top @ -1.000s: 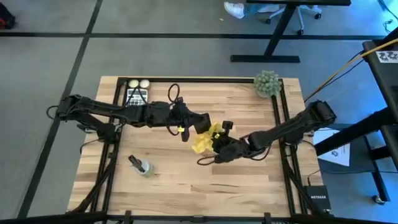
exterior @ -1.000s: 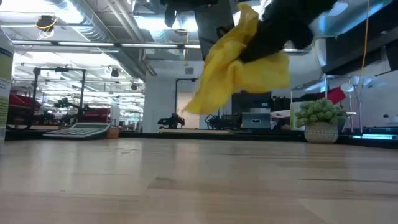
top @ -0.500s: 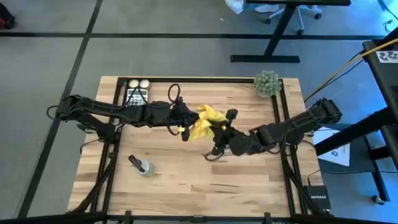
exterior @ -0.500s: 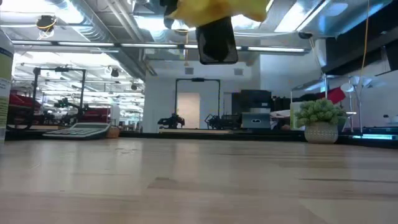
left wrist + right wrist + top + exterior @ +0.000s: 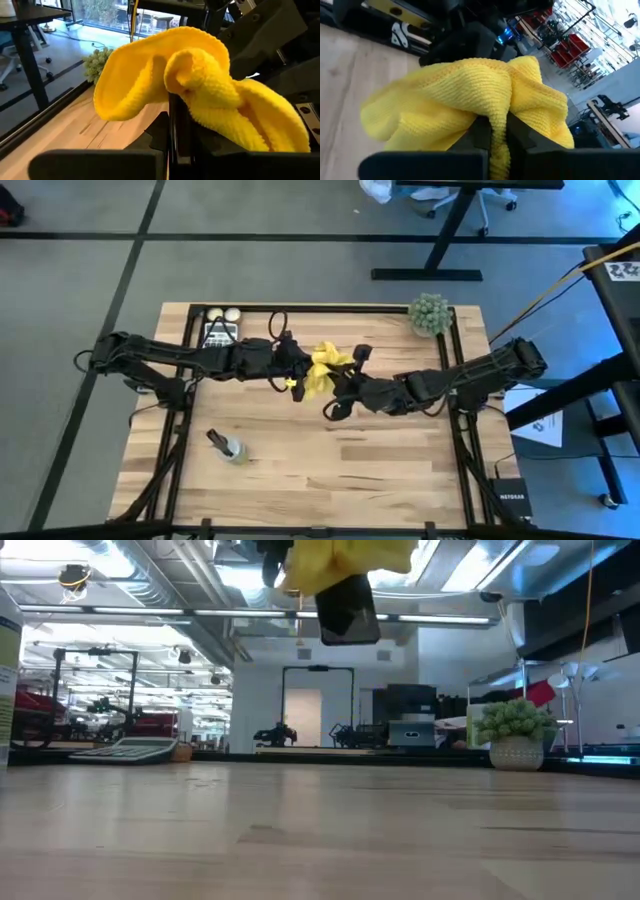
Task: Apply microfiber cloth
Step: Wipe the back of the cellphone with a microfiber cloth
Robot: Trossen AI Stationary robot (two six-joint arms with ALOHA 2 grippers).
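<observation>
From the high camera I have both arms meeting over the middle of the table (image 5: 300,470). The microfiber cloth (image 5: 322,370) is bunched between them, held up in the air well above the wood. My right pincer (image 5: 345,376) has its fingers clenched on a fold of the cloth; in its wrist camera the yellow fabric billows out over and around the two dark fingers (image 5: 482,134), with a strip pinched down between them. My left pincer (image 5: 298,370) sits just beside the cloth on the opposite side, gripping a black smartphone (image 5: 347,610) on edge. In the left wrist camera the phone's thin edge stands upright between the fingers, and the cloth is draped over its top end, touching it. The low camera shows the cloth at the top of the picture, lying over the upper part of the phone, which hangs below it. A calculator (image 5: 219,333) and a small potted plant (image 5: 429,313) sit near the far edge.
</observation>
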